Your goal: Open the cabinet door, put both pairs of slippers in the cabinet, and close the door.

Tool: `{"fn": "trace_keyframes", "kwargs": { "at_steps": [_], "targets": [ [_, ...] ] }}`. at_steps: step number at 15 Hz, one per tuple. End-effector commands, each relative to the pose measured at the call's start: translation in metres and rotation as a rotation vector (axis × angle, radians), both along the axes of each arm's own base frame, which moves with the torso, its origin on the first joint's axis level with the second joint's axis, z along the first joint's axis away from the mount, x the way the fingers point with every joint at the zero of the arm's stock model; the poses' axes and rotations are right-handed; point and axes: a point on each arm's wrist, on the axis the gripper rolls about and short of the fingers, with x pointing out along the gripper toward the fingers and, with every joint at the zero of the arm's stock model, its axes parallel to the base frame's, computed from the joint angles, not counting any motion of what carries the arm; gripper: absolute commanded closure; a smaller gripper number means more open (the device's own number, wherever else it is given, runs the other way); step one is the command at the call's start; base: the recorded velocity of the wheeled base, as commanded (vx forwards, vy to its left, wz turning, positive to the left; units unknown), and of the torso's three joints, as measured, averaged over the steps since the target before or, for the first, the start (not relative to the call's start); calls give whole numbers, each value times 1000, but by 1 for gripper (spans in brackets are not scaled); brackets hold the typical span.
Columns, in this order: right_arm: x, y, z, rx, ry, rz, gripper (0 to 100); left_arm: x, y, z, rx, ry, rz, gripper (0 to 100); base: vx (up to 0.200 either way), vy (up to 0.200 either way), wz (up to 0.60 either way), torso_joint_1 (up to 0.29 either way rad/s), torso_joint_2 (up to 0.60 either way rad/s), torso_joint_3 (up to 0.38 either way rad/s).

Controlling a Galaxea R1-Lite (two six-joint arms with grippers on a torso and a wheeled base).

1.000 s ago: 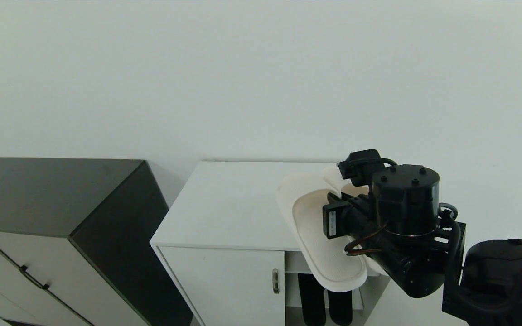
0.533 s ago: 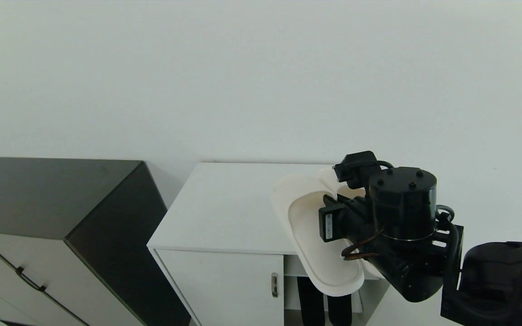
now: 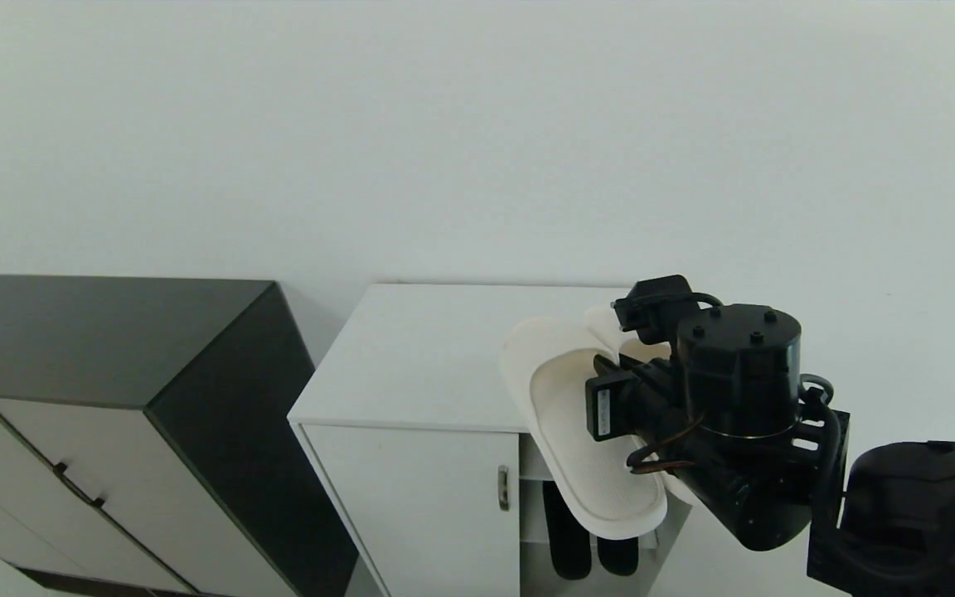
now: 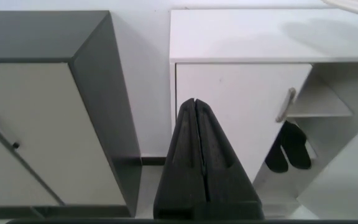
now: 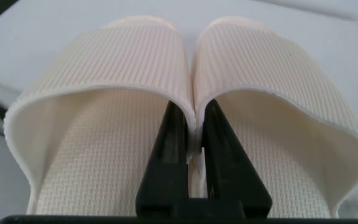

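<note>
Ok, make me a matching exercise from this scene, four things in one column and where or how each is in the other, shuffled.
1 cream slippers
2 black slippers
3 left gripper
4 dark grey cabinet

A shut, empty
B beside the white cabinet
C inside the white cabinet
D clamped in the right gripper

Pairs: 1-D, 2-C, 3-A, 4-B

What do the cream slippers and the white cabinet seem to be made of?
The cream slippers are probably soft foam or rubber, matt: the straps show fine ribs, the insoles a moulded woven pattern. The white cabinet looks like painted or laminated board, smooth and matt, with flat panels and sharp edges. Its small door handle may be metal, judging by its grey sheen.
</note>
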Motion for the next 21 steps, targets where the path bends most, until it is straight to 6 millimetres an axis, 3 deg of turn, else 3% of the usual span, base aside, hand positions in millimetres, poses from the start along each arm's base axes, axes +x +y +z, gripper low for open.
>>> {"fn": "trace_keyframes", "kwargs": {
  "at_steps": [1,12,21],
  "targets": [
    [1,0,-1,-3,2,-2,100,0,0,0,0,1,0,100,-200,0,0,-7,-2,2],
    [-1,-2,-4,-12,10,-2,100,0,0,0,-2,1,0,100,-200,0,0,2,1,1],
    [-1,-8,-9,-28,17,-11,100,0,0,0,-2,1,0,100,0,0,0,0,0,0]
  ]
}}
